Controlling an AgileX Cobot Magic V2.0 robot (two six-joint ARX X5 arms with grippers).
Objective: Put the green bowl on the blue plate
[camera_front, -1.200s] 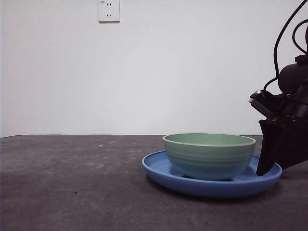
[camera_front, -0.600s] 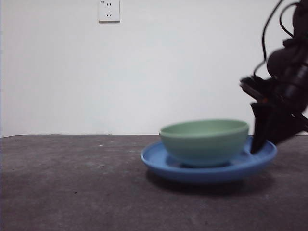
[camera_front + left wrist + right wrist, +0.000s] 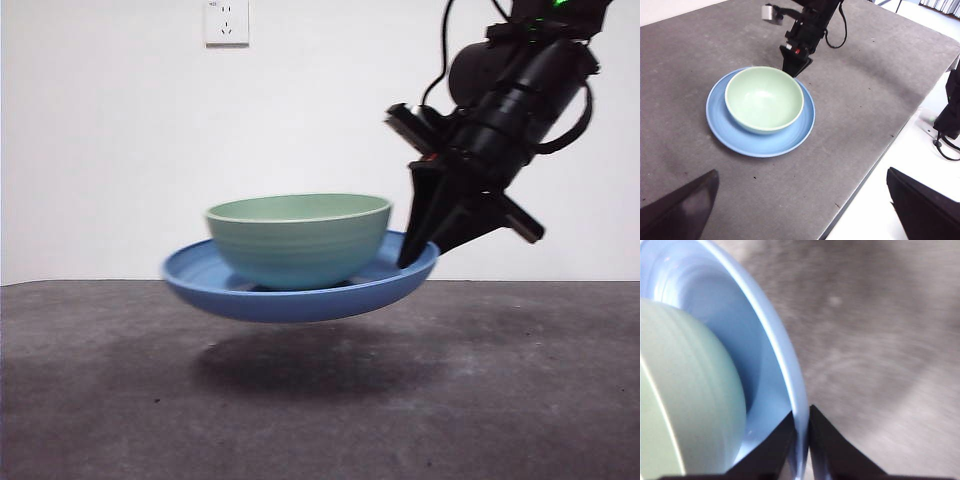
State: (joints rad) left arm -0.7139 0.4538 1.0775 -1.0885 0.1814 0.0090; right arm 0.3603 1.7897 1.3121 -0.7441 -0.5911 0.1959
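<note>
Right pincer (image 3: 418,255) on one blue plate's (image 3: 250,295) rim; one green bowl (image 3: 298,240) aboard

the blue plate (image 3: 300,295) looks smooth and glossy, like glazed ceramic or hard plastic, with soft highlights on its rim. the green bowl (image 3: 298,240) has a satin finish with faint ridges round its outer wall. the table (image 3: 120,400) is dark grey, matt and slightly rough. the right gripper (image 3: 802,440) is matt black.
</note>
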